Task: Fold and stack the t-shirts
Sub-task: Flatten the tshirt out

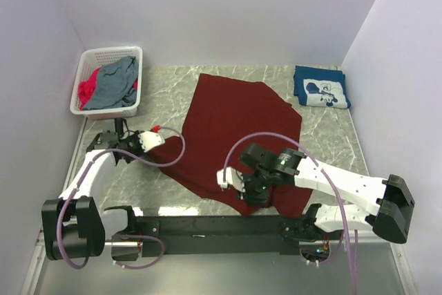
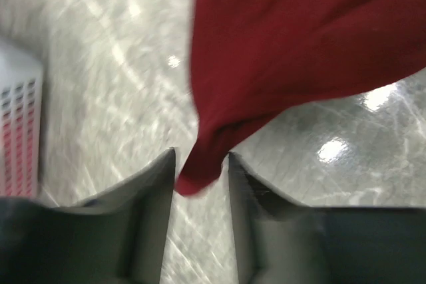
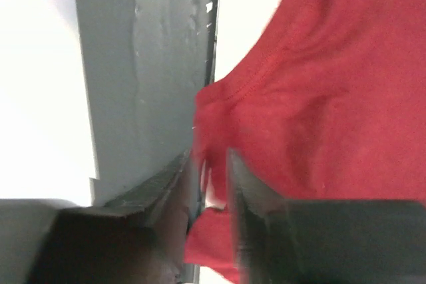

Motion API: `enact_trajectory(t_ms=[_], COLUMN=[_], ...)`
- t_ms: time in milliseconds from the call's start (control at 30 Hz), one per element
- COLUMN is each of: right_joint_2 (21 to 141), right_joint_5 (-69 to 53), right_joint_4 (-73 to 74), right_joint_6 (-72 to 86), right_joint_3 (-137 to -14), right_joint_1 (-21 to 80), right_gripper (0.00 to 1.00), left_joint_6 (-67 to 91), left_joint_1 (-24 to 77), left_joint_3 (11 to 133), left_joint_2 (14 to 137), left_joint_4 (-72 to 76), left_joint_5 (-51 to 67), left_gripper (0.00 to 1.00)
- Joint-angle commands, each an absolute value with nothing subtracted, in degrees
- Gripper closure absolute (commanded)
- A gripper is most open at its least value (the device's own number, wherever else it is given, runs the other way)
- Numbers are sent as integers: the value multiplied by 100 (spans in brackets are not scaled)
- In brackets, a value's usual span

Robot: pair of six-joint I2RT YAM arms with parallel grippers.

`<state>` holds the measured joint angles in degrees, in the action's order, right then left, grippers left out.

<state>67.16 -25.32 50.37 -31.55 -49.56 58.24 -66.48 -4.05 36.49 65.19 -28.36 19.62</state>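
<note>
The large maroon t-shirt (image 1: 235, 122) lies spread across the middle of the table, its near edge bunched. My left gripper (image 1: 153, 137) is at the shirt's left corner. In the left wrist view the fingers stand apart (image 2: 202, 157), with the tip of the maroon cloth (image 2: 299, 38) between the fingertips. My right gripper (image 1: 231, 179) is at the shirt's near edge. In the right wrist view it (image 3: 210, 157) is open around a fold of the maroon cloth (image 3: 333, 98). A folded navy t-shirt with a white print (image 1: 321, 88) lies at the back right.
A white lattice basket (image 1: 110, 52) stands at the back left, holding a grey-blue shirt (image 1: 114, 84) and a bright-pink one (image 1: 85, 91). The basket's wall shows in the left wrist view (image 2: 20, 138). A grey strip (image 3: 146, 64) runs beside the right fingers.
</note>
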Motion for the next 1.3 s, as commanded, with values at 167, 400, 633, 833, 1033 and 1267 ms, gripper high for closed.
enact_trajectory(t_ms=[167, 400, 633, 833, 1033, 1267], right_joint_2=[7136, 8392, 10034, 10905, 11434, 11233], right_joint_5=[-2813, -1723, -1336, -713, -370, -948], right_joint_4=[5493, 4826, 4632, 4632, 4737, 5044], right_joint_6=[-3234, -2673, -2312, -2434, -2338, -2109], right_joint_3=[-6389, -6916, -7699, -8121, -8551, -9096], right_joint_1=[3562, 2910, 2462, 2057, 1714, 1459], right_gripper=[44, 70, 73, 75, 75, 74], left_joint_6=[-6040, -4142, -3112, -2830, -2575, -2022], left_joint_1=[-906, -27, 545, 571, 545, 518], left_joint_3=[4772, 4861, 4930, 5202, 6421, 8622], left_joint_2=[6442, 6987, 8127, 9067, 10543, 11348], left_joint_4=[-4104, -3385, -3050, -2857, -2681, -3138], left_joint_5=[2777, 2111, 1187, 459, -455, -55], left_gripper=[37, 52, 59, 63, 75, 67])
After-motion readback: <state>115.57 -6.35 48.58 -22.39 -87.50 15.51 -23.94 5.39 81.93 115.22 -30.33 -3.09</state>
